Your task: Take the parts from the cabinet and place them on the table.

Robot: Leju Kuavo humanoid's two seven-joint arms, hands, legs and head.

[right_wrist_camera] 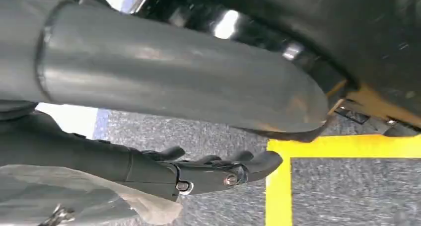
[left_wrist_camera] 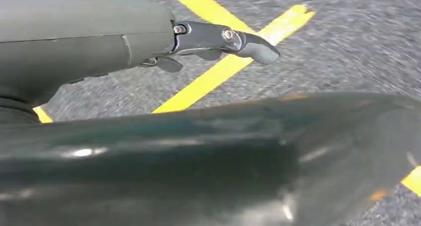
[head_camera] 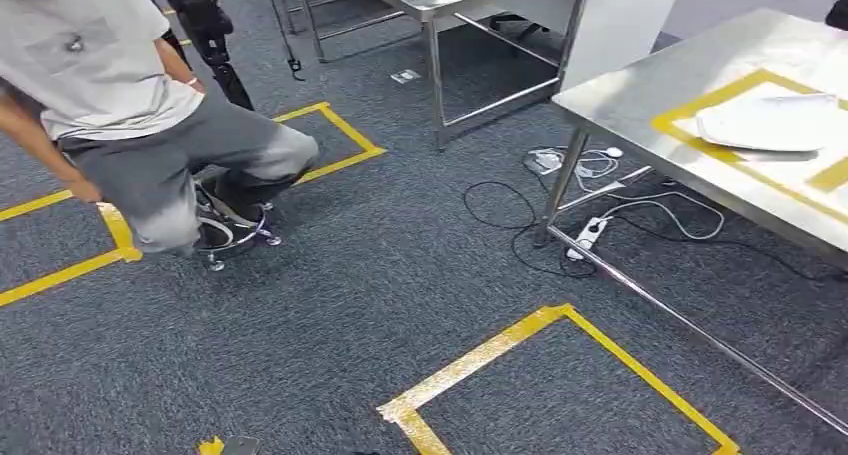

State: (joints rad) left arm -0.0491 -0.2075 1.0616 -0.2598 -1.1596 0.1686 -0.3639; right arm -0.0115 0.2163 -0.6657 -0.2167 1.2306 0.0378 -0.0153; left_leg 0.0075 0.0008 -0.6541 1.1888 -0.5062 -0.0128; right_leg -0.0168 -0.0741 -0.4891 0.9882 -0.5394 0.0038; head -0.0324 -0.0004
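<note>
the left hand [left_wrist_camera: 198,42] hangs over the grey carpet [head_camera: 400,275], seen from the left wrist camera with its fingers [left_wrist_camera: 250,46] stretched out nearly straight and lying close together; nothing is between them, and the view is too side-on to tell how far apart they are. yellow floor tape [left_wrist_camera: 218,69] runs across the carpet under it.

the right hand [right_wrist_camera: 208,174] also hangs low over the carpet. its fingers [right_wrist_camera: 258,162] reach out in a gentle curl, and a crumpled clear plastic bag [right_wrist_camera: 64,196] shows beside the back of the hand, a small metal part [right_wrist_camera: 59,215] showing dimly through it. the bag is not in the grip of the fingers. a corner of yellow tape [right_wrist_camera: 278,186] lies on the floor just beyond the fingertips.

from the head camera, a steel table [head_camera: 640,105] stands at the right, marked with a yellow taped rectangle [head_camera: 690,110]. a white bag or sheet [head_camera: 770,125] lies flat inside that rectangle. white cables and a power strip [head_camera: 590,232] trail on the carpet under the table's near leg. a second steel table [head_camera: 450,0] stands further back. at the left a person in a grey shirt and grey trousers [head_camera: 130,105] sits low on a wheeled stool [head_camera: 235,235], near a yellow taped square on the floor.
</note>
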